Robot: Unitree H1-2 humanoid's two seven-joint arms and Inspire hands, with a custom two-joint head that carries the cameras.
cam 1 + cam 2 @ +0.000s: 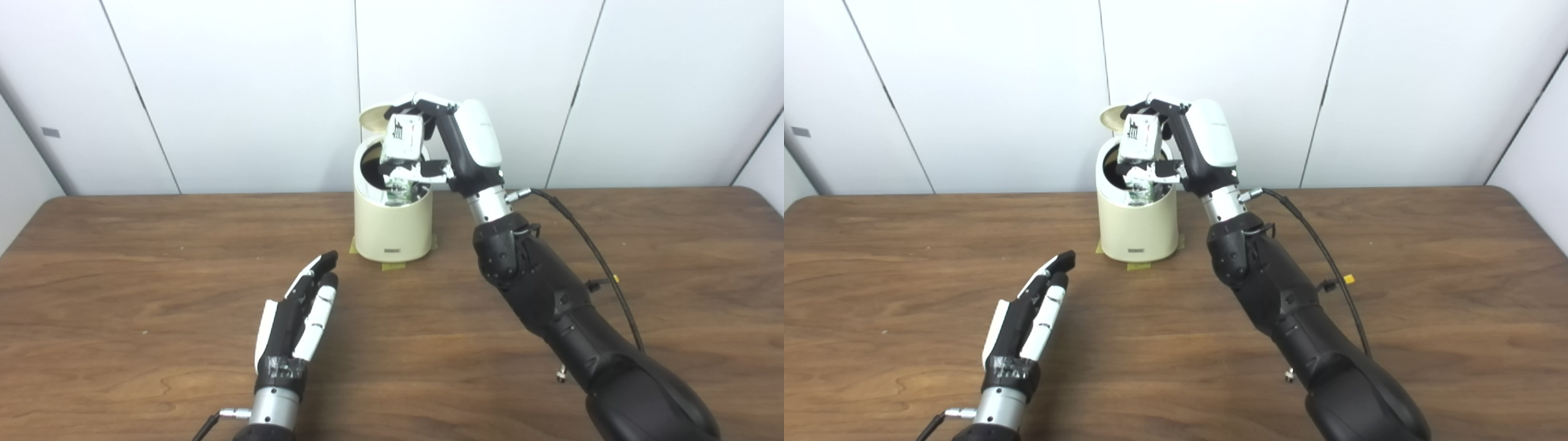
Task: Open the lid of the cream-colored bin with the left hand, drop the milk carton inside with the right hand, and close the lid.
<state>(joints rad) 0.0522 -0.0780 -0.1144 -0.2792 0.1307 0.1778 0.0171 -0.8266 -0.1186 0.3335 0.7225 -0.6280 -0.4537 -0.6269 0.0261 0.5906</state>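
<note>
The cream-colored bin stands at the back middle of the table, its round lid tipped up behind the dark opening. My right hand is shut on the milk carton, a white carton with dark print, held tilted over the bin's mouth with its lower end at the rim. My left hand rests low over the table in front and to the left of the bin, open, fingers stretched toward it and holding nothing.
Yellow tape strips mark the bin's foot on the wooden table. A black cable loops off my right wrist. White wall panels stand close behind the bin.
</note>
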